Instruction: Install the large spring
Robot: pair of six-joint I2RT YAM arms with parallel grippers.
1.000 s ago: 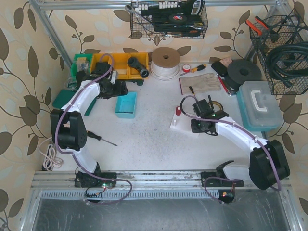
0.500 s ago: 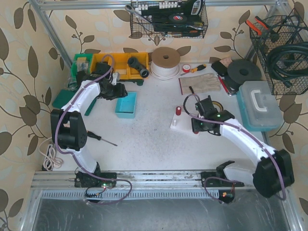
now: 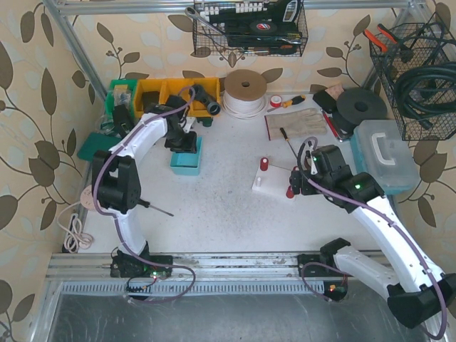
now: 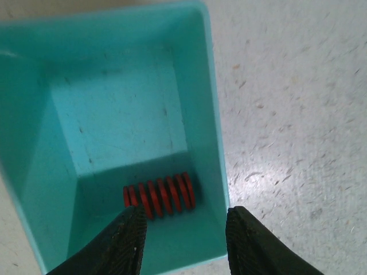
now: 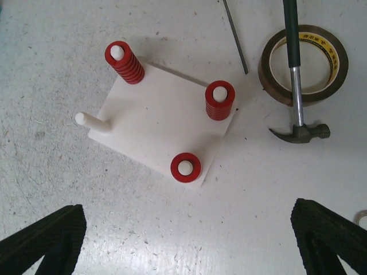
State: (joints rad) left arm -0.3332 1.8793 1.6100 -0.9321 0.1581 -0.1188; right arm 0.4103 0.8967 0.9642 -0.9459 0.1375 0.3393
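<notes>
Hovering above the teal plastic bin (image 4: 215, 114), the left fingers (image 4: 129, 243) are spread apart and hold nothing. The red coil spring (image 4: 159, 197), apparently the large one you need, lies on its side on the bin floor between them, close to the bin's near wall.

The right fingers (image 5: 43, 243) are also spread wide and empty, above the white base plate (image 5: 160, 126). Three of its pegs carry red springs, and one bare white peg (image 5: 92, 122) is still free.

Watch for three risks:
- **The bin wall:** if you descend too close to it, a finger may land on the rim and tip or drag the bin across the worktop (image 4: 298, 114).
- **The grip:** a spring lying on its side can roll, so an off-centre pinch may squeeze it out of the grip.
- **The peg:** a spring carried tilted is likely to snag on the peg tip or knock a spring that is already seated.
</notes>
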